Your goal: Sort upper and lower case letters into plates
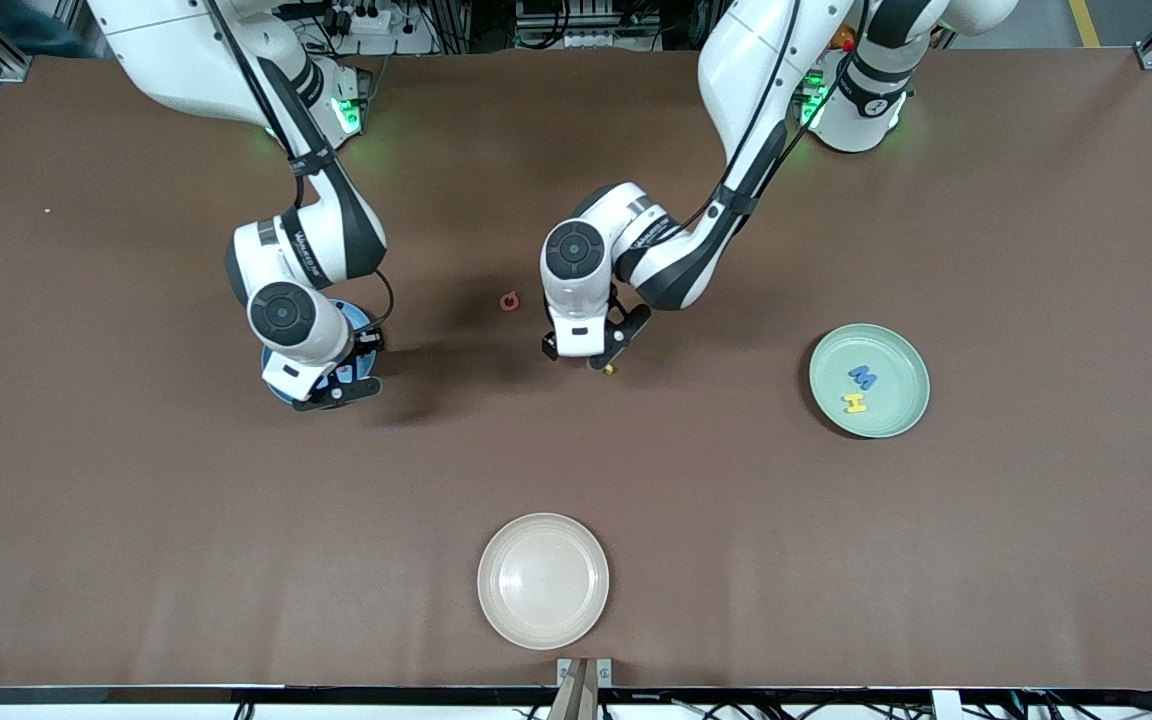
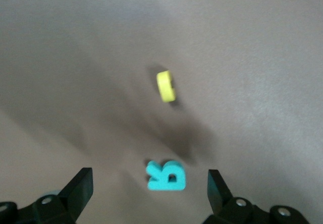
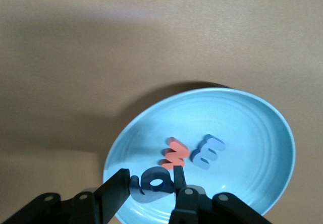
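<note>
**While one arm holds a letter over the blue plate, the other hangs open above two loose ones**

Where the right arm reaches down in the upper part of the front view, the right gripper [image 1: 336, 385] sits over the blue plate [image 3: 252, 133]. Its jaws are drawn in narrow and pinch a dark blue letter [image 3: 151, 184] between them. A red letter [image 3: 175, 153] and a paler blue letter [image 3: 207, 152] lie in that plate, touching each other.

Near the middle of the frame the left gripper [image 1: 581, 358] hovers low over the bare table, jaws spread wide and holding nothing. Its wrist view shows a teal letter [image 2: 166, 176] lying flat between the fingers and a yellow letter [image 2: 166, 86] near it.

A red letter on the table [image 1: 508, 301] lies between the two grippers. The mint plate [image 1: 896, 345], toward the left arm's end, holds a blue M [image 1: 863, 376] and a yellow H [image 1: 854, 402]. A cream plate [image 1: 543, 580] sits at the lower middle.
</note>
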Controlling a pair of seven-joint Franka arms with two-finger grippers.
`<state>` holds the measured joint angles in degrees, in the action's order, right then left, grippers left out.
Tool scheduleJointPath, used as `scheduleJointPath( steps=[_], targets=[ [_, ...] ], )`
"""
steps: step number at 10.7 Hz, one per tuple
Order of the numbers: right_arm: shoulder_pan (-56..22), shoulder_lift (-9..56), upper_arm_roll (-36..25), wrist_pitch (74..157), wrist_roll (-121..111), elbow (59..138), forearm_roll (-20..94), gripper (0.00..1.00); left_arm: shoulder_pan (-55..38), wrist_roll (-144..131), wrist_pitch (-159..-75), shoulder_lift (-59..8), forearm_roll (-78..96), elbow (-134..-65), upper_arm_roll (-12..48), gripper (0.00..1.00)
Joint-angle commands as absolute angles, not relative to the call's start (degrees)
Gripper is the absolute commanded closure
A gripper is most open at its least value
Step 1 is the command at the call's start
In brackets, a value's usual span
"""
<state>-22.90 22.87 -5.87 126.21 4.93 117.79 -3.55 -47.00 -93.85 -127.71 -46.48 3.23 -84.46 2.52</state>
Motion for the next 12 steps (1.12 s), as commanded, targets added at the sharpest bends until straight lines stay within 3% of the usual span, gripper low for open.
scheduleJointPath(
  steps=[1,4,7,12],
  targets=[
    [-21.4,21.9,-5.2,130.6,3.9,121.4,-3.9,0.73,-49.5,-96.2,-129.0,-49.6,4.0,-81.4,0.9,0.0],
    [-21.3,20.9,-5.2,134.2,3.9,124.5,-3.9,0.72,-49.7,-97.7,-129.9,-49.4,1.8,-81.8,1.2,0.0],
    [-21.3,21.2,-5.2,134.3,3.8,124.5,-3.9,0.61,-49.0,-99.7,-130.4,-49.0,-3.9,-82.7,3.0,0.0],
    [-21.3,21.3,-5.2,134.4,3.8,124.5,-3.9,0.54,-47.1,-101.1,-136.4,-47.0,-4.6,-88.5,5.0,0.0]
  ],
)
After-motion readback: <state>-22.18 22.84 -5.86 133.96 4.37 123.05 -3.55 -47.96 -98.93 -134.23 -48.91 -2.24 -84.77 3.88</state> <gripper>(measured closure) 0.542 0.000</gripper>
